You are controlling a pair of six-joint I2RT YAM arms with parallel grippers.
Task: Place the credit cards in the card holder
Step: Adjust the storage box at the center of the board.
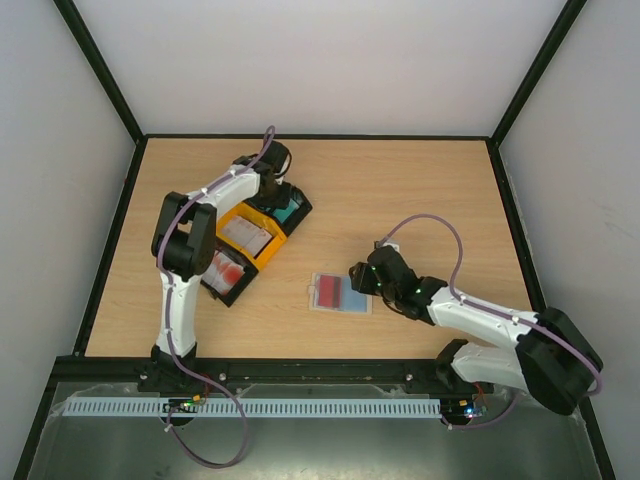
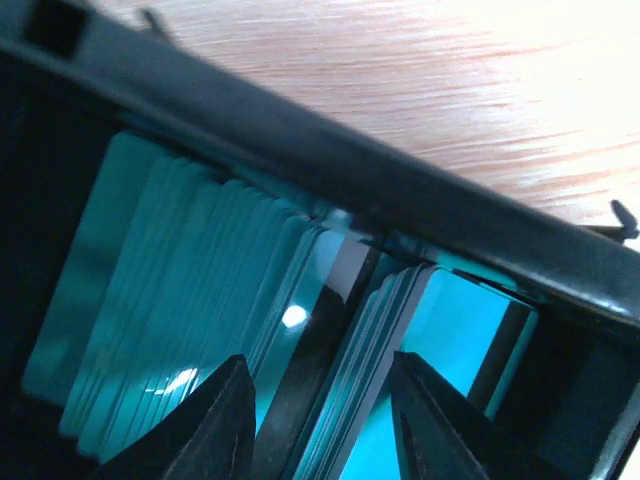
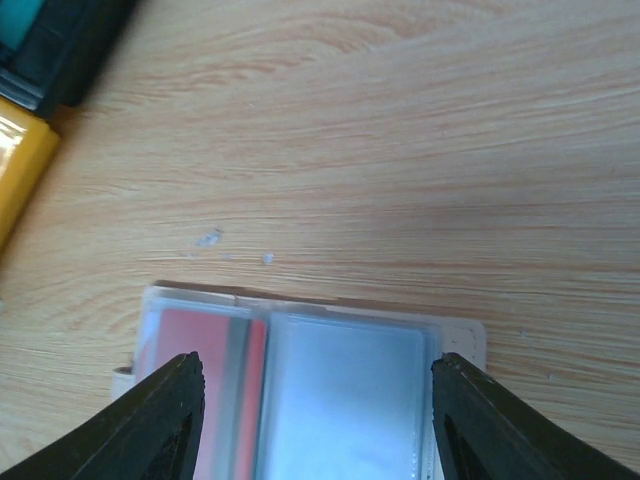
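My left gripper point(image 2: 320, 420) reaches down into a black bin point(image 2: 400, 190) of teal credit cards point(image 2: 170, 300). Its jaws are open and straddle a thin bundle of these cards point(image 2: 365, 380). The bundle lies close to the right finger, and a dark gap shows on the left side. The card holder point(image 1: 340, 292) lies opened flat on the table, with a red card point(image 3: 200, 370) and a pale bluish one under its clear sleeves. Just above the holder point(image 3: 460, 340), my right gripper point(image 3: 315, 420) stands open with its fingers spread to less than the holder's width.
Three bins sit in a diagonal row at the left. The far one is black and holds teal cards point(image 1: 292, 212). A yellow one point(image 1: 250, 235) holds pale cards. A black one point(image 1: 228, 270) holds red-marked cards. Dark rails edge the wooden table.
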